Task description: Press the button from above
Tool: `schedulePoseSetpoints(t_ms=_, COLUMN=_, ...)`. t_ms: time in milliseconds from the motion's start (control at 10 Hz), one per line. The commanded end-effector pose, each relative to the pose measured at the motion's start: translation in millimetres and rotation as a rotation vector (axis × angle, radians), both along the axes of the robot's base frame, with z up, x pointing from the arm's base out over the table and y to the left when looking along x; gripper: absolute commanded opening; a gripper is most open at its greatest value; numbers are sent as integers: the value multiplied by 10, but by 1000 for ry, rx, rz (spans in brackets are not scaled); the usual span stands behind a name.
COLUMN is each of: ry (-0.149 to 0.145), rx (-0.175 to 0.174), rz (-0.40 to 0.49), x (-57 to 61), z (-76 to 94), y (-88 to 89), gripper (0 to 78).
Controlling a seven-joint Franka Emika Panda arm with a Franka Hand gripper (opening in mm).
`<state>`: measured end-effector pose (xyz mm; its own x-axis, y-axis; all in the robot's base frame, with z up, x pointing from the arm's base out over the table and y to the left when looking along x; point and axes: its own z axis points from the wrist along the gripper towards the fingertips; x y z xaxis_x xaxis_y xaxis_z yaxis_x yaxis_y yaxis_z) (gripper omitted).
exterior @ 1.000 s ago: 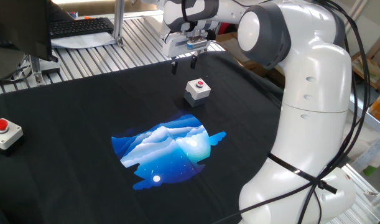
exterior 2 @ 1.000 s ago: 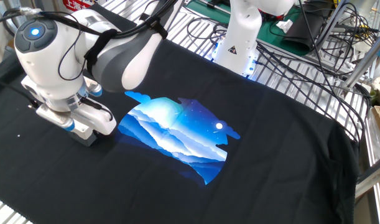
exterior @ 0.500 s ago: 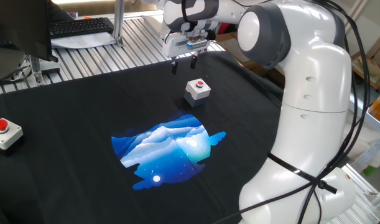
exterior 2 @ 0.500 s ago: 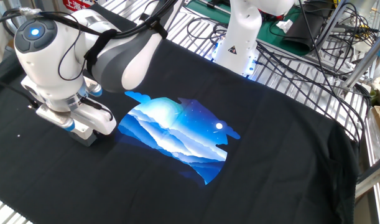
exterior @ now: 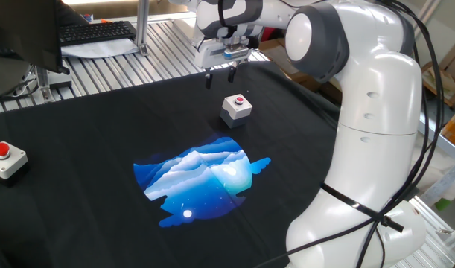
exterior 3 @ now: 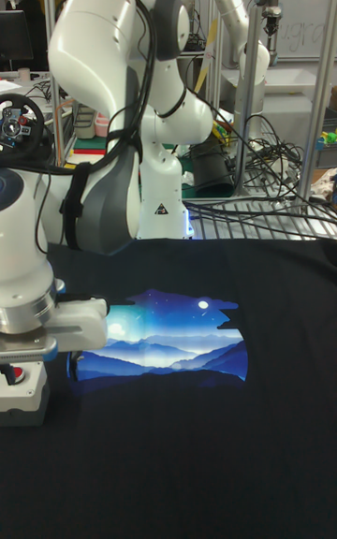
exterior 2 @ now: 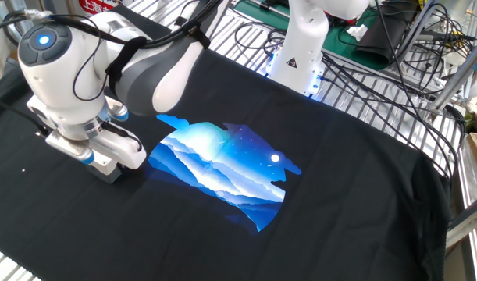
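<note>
The button (exterior: 240, 100) is a small red disc on top of a light-grey cube-like box (exterior: 236, 109) that stands on the black cloth. My gripper (exterior: 220, 77) hangs above the cloth just behind and to the left of the box. It is open, its two dark fingertips (exterior: 208, 81) apart with nothing between them. From the tall fixed view the box (exterior 3: 22, 391) shows at the lower left, partly under my white hand (exterior 3: 58, 326). The other fixed view hides the button behind my wrist (exterior 2: 88, 144).
A flatter white box with a larger red dome button (exterior: 4, 157) sits at the cloth's left edge. A blue landscape print (exterior: 200, 179) lies mid-cloth. A keyboard (exterior: 97, 32) and metal rails stand behind. My arm's base (exterior: 361, 186) rises at the right.
</note>
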<state>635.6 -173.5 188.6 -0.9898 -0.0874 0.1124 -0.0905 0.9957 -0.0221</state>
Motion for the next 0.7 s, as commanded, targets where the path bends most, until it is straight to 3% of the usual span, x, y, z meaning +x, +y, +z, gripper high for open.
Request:
schedulePoseSetpoints(t_ms=100, ry=-8, rx=19, rz=22, x=11, z=26, y=-9, gripper=774)
schedulePoseSetpoints(t_ms=400, ry=-4, rx=13, rz=38, x=2, z=22, y=-24, gripper=774)
schedulePoseSetpoints(t_ms=700, ry=-5, rx=17, rz=61, x=-129, z=-63, y=-299, gripper=774)
